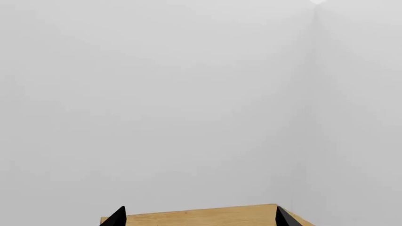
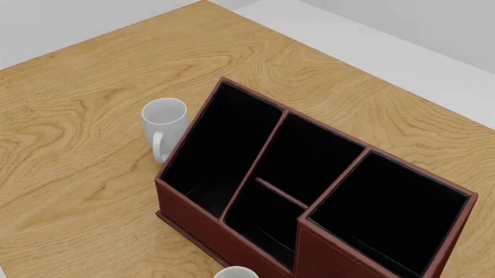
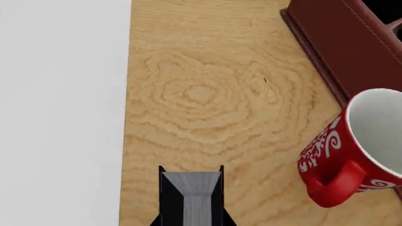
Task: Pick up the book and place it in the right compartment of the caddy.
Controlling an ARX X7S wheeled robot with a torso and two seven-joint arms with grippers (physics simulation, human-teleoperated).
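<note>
In the right wrist view my right gripper (image 3: 191,222) is shut on the book (image 3: 191,195), which has black covers and grey-white page edges. It holds the book above the wooden table beside the caddy's reddish-brown outer wall (image 3: 339,42). In the head view the caddy (image 2: 193,211) stands on the table with all four black-lined sections empty. The right compartment (image 2: 386,214) is the tallest, at the lower right. The book and both grippers are out of the head view. My left gripper (image 1: 201,219) is open and empty, with only its two black fingertips showing over a table edge.
A white mug (image 2: 163,124) stands just left of the caddy, and the white rim of a red mug (image 2: 236,272) shows at the bottom edge. The red mug has white swirls (image 3: 351,150) and stands next to the caddy wall. The table's edge (image 3: 127,117) meets a white floor near the book.
</note>
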